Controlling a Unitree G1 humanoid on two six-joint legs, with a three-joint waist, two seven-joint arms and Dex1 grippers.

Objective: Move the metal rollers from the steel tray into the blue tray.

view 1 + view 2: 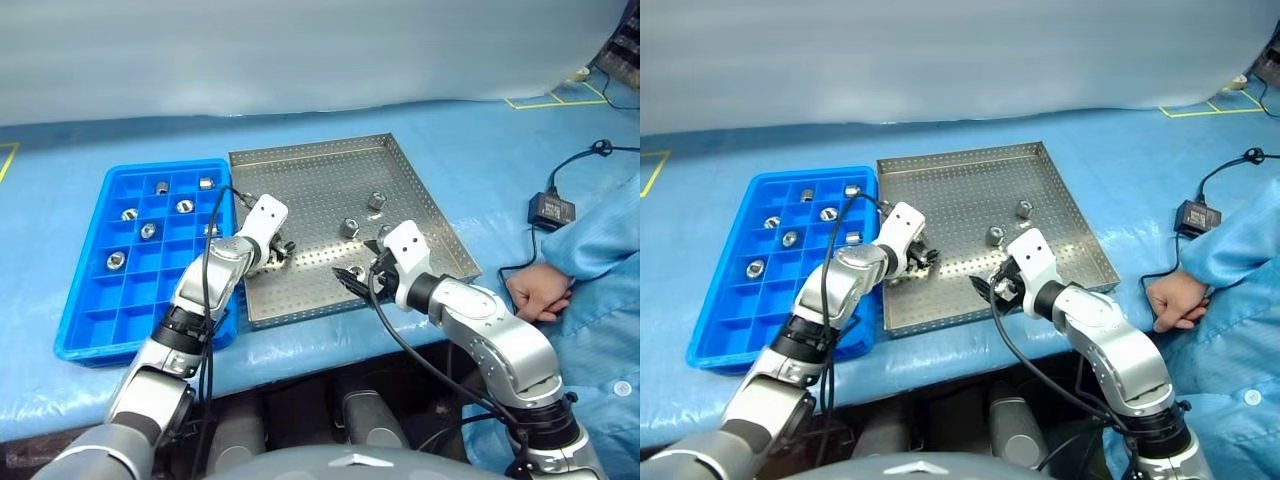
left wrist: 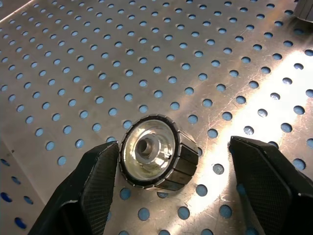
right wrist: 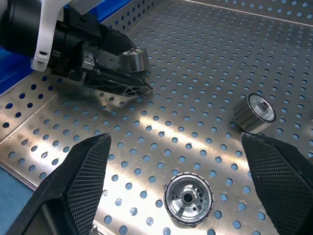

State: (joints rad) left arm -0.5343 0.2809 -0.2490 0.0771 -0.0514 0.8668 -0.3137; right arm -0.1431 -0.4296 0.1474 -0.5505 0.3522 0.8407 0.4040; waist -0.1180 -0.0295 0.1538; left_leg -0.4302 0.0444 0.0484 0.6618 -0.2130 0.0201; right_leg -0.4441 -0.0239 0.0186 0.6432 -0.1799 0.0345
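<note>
Two hands work low in the steel tray: the left hand gapes around a metal roller, one finger touching it. The right hand is spread wide above another roller.

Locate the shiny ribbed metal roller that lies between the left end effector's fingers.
The shiny ribbed metal roller lies on its side on the perforated steel tray, near the edge beside the blue compartment tray, between the open left end effector fingers, against one of them.

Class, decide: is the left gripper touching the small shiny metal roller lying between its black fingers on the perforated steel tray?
Touching. In the left wrist view one black finger rests against the small shiny metal roller; the other stands clear across bare perforated steel tray.
</note>
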